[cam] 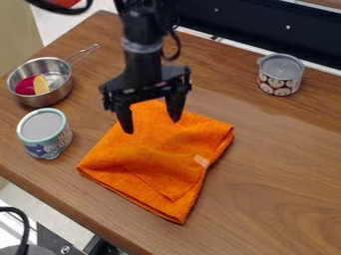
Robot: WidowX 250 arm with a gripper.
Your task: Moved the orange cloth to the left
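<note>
No text is legible on the orange cloth, its pale tag, the tub or the can.

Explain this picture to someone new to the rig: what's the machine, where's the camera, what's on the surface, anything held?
One fixed camera looks down at a slant. The black robot arm enters from the top; its pincer is the two-fingered end. Below it, a folded orange cloth lies on the wooden table. At picture left are a metal pan and a teal-rimmed tub; at upper right, a patterned can. The fingers stand apart, apparently holding nothing.
</note>
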